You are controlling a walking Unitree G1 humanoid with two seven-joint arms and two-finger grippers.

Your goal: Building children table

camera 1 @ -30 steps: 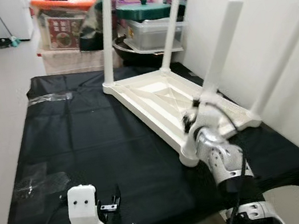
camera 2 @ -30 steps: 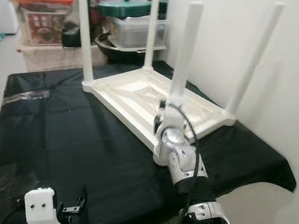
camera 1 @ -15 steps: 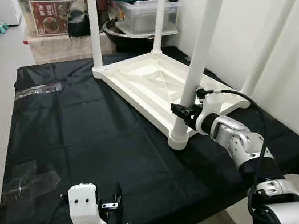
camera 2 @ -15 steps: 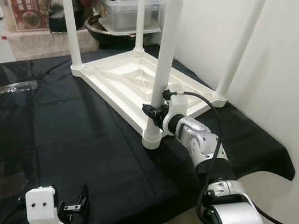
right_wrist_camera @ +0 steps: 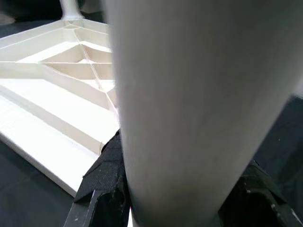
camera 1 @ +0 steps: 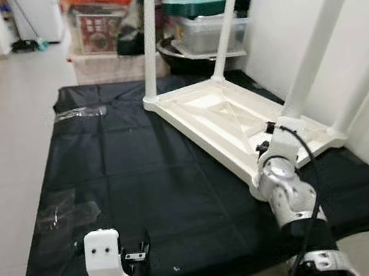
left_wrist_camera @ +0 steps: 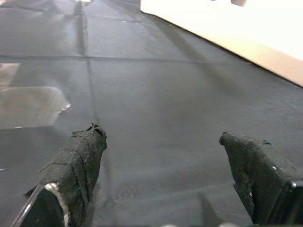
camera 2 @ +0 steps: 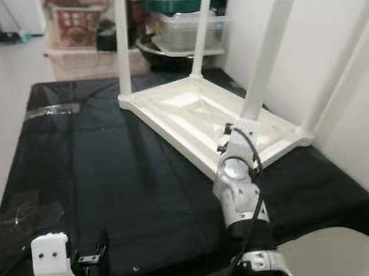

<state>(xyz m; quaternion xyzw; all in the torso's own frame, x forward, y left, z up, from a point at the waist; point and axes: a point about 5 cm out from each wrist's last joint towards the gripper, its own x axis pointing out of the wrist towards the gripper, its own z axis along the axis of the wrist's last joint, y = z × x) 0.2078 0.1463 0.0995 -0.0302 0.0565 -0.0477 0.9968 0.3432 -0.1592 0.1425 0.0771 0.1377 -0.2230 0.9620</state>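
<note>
A white children's table (camera 1: 228,119) lies upside down on a black cloth (camera 1: 142,181) spread on a work table. It sits along the cloth's right edge, close to the wall, and runs from the far end of the cloth toward the near right corner. Four white legs stick up from its four corners.

The right gripper (right_wrist_camera: 170,189) is at the table corner closest to the robot. Its two black fingers (right_wrist_camera: 102,179) sit on both sides of the near leg (camera 1: 310,58), low down where the leg joins the table. The right wrist view shows the leg tight between the fingers, so this claw is holding the leg.

The leg is long and thin. It points up and leans a little to the right, toward the wall. The claw comes at it from the robot's side and grips across it, not along it. If the leg needs turning or pushing down into its hole, I think the claw has to turn around the leg's long line and keep it straight.

The left gripper (left_wrist_camera: 161,175) is over the near left part of the cloth, well apart from the table. Its fingers are spread wide with nothing between them. A bit of clear plastic (left_wrist_camera: 28,106) lies on the cloth just ahead of it. The right arm is much nearer to the table, so the job looks like its own.
</note>
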